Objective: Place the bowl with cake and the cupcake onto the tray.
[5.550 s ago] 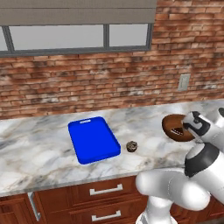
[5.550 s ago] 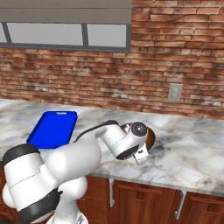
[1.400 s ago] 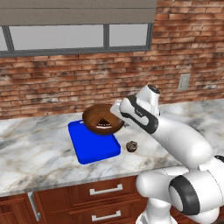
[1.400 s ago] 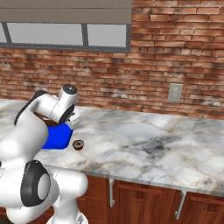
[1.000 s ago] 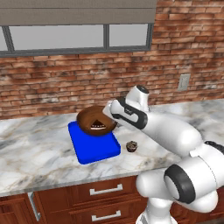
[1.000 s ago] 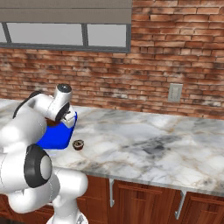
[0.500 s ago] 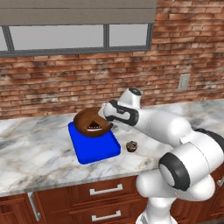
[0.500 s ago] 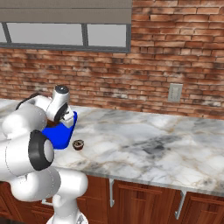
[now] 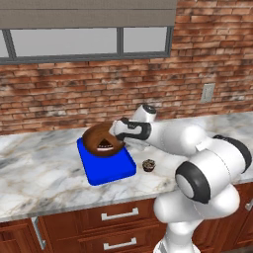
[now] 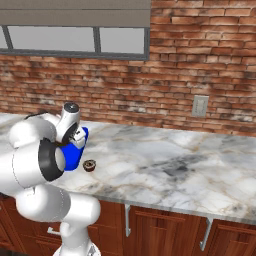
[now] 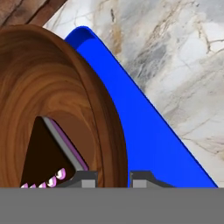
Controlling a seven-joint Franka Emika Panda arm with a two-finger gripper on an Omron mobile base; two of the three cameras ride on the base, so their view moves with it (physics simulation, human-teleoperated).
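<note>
The brown wooden bowl [image 9: 100, 140] with its dark cake wedge [image 9: 104, 144] hangs tilted just over the back half of the blue tray [image 9: 107, 167]. My gripper [image 9: 119, 134] is shut on the bowl's right rim. In the hand view the rim of the bowl [image 11: 57, 100] passes between my fingertips [image 11: 89, 180], the cake wedge [image 11: 41, 159] lies inside, and the tray [image 11: 144, 135] runs beneath. The small chocolate cupcake [image 9: 148, 164] stands on the counter just right of the tray, also seen as the cupcake [image 10: 89, 165] beside the tray [image 10: 74, 152]. My arm hides the bowl in the right base view.
The marble counter [image 9: 44, 168] runs left and right, backed by a brick wall [image 9: 59, 99] with a window above. A wall outlet [image 9: 208, 93] sits at the right. Wooden drawers [image 9: 118, 217] lie under the counter's front edge.
The bowl, gripped by its rim, has travelled from the counter's right end leftward and then lower over the tray. The cupcake and the tray have stayed in place.
</note>
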